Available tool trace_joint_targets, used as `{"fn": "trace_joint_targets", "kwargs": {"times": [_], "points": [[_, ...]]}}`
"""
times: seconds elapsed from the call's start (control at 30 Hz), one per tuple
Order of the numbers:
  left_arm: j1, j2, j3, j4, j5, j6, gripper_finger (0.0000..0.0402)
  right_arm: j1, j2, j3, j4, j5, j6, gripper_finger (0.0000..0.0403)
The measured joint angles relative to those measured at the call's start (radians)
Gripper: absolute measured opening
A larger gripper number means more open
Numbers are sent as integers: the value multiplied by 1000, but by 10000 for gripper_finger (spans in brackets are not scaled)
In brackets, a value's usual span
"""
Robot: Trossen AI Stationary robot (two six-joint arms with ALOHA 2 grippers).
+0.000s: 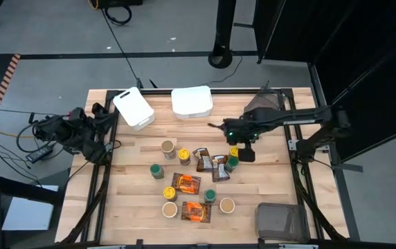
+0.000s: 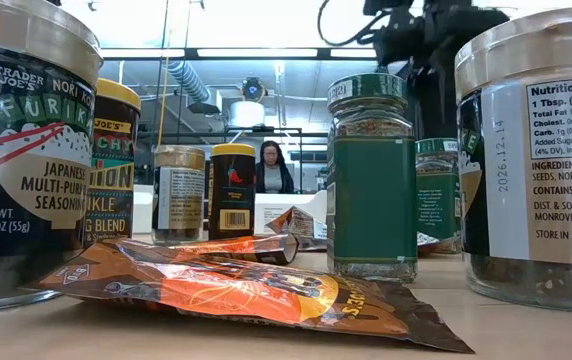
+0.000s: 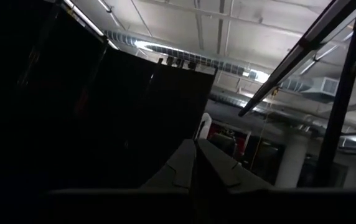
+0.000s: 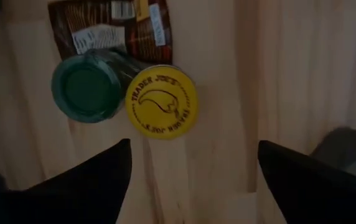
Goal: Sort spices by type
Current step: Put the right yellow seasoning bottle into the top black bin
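Progress: early, by my judgement; the spices [image 1: 196, 181] sit mixed in one loose cluster at mid-worktop, with no kind gathered into its own group yet
Jars: tan-lidded ones at the cluster's edges, one on the far side [image 1: 167, 146], one at the near left [image 1: 169, 209], one at the near right [image 1: 227, 205]; green-lidded ones scattered between, such as one at the left [image 1: 156, 171] and one near the middle [image 1: 210, 196]; yellow lids also scattered, one beside the far tan jar [image 1: 183, 153], one lower left [image 1: 169, 193]
Packets: orange-and-brown foil packets lie flat among the jars, one pair near the middle [image 1: 210, 162], one [image 1: 185, 183] and one [image 1: 196, 211] nearer the front
Containers: two white tubs [image 1: 192, 102] at the far edge and a grey-brown bin [image 1: 281, 221] at the near right corner; as far as the high view shows, no spice is in the tubs; a second bin seems to lie under the right arm, partly hidden
Right tool [image 4: 190, 168]: fingers spread wide with nothing between them, hanging just above a yellow-lidded jar [image 4: 162, 101] that touches a green-lidded jar [image 4: 86, 86] at the cluster's right side
Left tool [image 3: 195, 163]: fingers pressed together, empty; that arm waits off the worktop's left edge, pointing up into the room
Left to do: essentially all of it, in my view; each kind must be picked out and grouped
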Motion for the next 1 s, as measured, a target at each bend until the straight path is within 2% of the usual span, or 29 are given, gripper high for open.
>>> {"fn": "trace_joint_targets", "kwargs": {"times": [0.2, 0.43, 0.7, 0.83, 1.0], "points": [[0, 0, 0, -25, -9, 0, 26, 30, 78, 0, 17, 0, -74, 347], [0, 0, 0, -26, -9, 0, 26, 57, 124, 0, 112, 0, -178, 337], [0, 0, -1, -28, -8, -4, 26, 48, 146, 0, 127, 0, -157, 329], [0, 0, -1, -33, -8, -4, 26, 41, 146, 0, 126, -1, -136, 303], [0, 0, -1, -36, -7, -5, 26, 34, 146, 0, 110, 0, -135, 250]]}}
